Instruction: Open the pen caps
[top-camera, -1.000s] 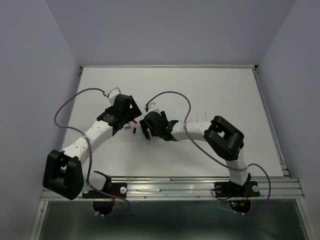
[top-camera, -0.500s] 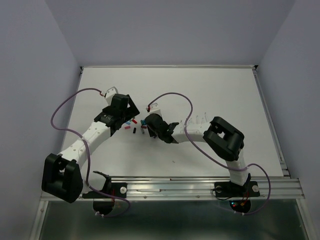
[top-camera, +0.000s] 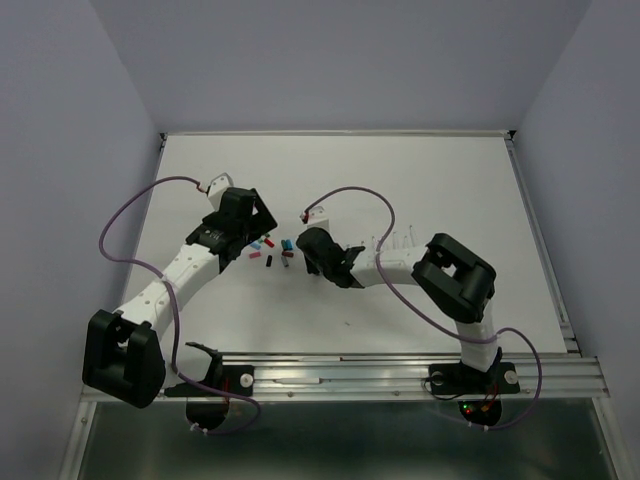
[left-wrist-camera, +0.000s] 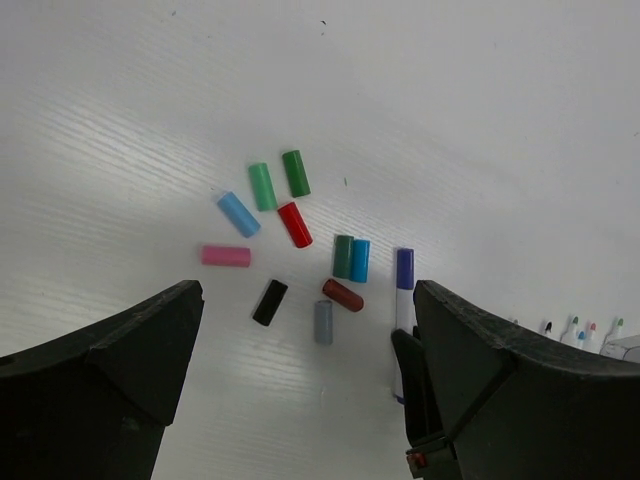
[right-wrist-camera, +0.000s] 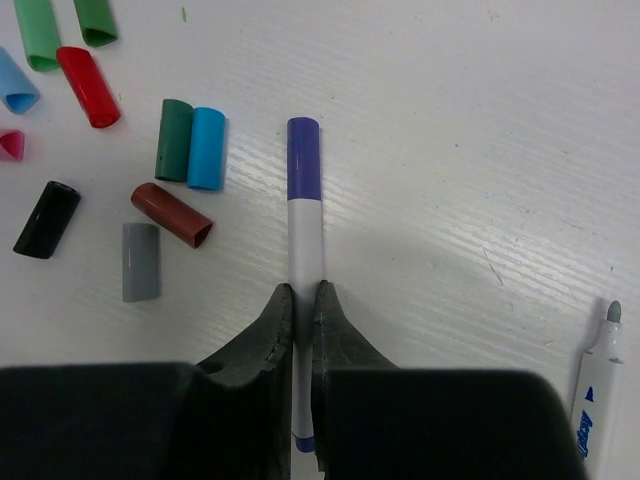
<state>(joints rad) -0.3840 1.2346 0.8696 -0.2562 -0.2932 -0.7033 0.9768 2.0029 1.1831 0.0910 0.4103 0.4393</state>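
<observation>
One pen (right-wrist-camera: 303, 240) with a white barrel and a purple cap (right-wrist-camera: 303, 158) lies on the table. My right gripper (right-wrist-camera: 303, 290) is shut on its barrel, below the cap. The same pen (left-wrist-camera: 404, 300) shows at the right of the left wrist view. Several loose pen caps lie left of it: green (left-wrist-camera: 262, 186), red (left-wrist-camera: 295, 224), pink (left-wrist-camera: 225, 256), black (left-wrist-camera: 270, 302), grey (left-wrist-camera: 323, 322), cyan (right-wrist-camera: 207, 148). My left gripper (left-wrist-camera: 305, 295) hovers open over these caps, holding nothing. From above, both grippers (top-camera: 250, 228) (top-camera: 303, 256) flank the cap cluster (top-camera: 268, 247).
Several uncapped pens (top-camera: 395, 240) lie in a row right of the right gripper; one shows at the lower right (right-wrist-camera: 598, 400) of the right wrist view. Purple cables loop over both arms. The white table (top-camera: 450, 180) ends at a metal rail in front.
My right gripper has closed from open onto the purple-capped pen's barrel. The left gripper has shifted slightly left and back, still open.
</observation>
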